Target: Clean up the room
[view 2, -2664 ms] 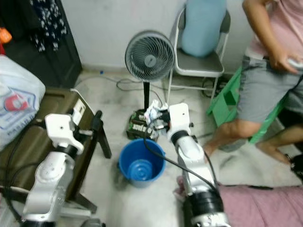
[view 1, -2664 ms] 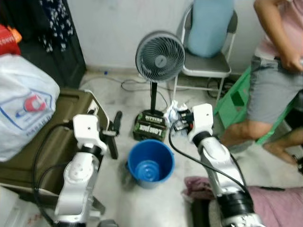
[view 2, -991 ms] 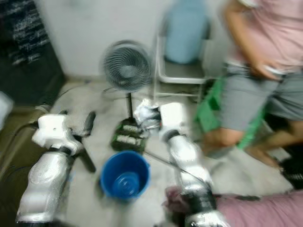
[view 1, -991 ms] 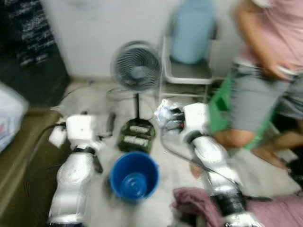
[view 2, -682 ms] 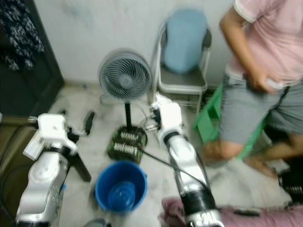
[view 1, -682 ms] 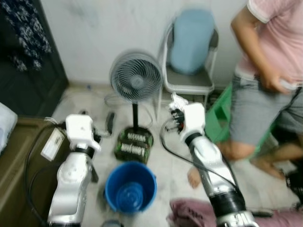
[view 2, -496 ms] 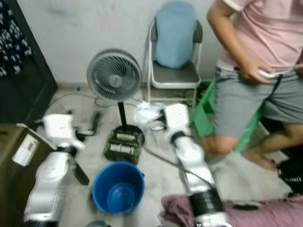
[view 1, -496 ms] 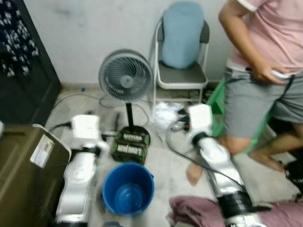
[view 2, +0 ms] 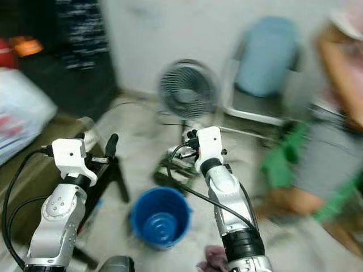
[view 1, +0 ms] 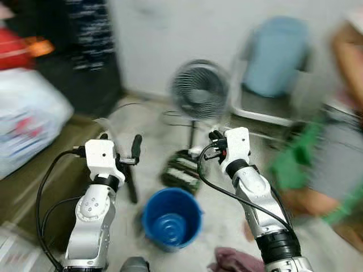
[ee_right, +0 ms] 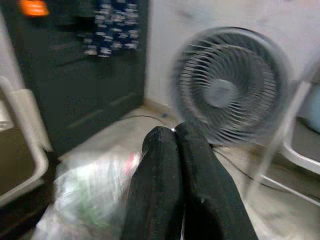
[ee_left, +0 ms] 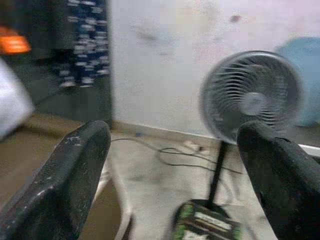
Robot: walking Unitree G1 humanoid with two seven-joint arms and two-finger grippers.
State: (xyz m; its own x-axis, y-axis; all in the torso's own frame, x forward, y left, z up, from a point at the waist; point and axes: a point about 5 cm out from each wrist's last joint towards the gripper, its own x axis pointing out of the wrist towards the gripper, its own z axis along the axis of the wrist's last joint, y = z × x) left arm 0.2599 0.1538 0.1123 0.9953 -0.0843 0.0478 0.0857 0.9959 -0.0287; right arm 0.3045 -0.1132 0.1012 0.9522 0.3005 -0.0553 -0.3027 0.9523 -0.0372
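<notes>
Crinkled clear plastic wrapper [ee_right: 92,200] stayed pinched in my right gripper [ee_right: 175,137] above the floor, not yet over the round blue plastic bucket [view 1: 171,217], while my left gripper [ee_left: 175,165] hung spread and empty.

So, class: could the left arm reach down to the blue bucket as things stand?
Probably yes. The left pincer is open and holds nothing, and the bucket stands on the floor just below and right of it, mouth up, with nothing between them.
</notes>
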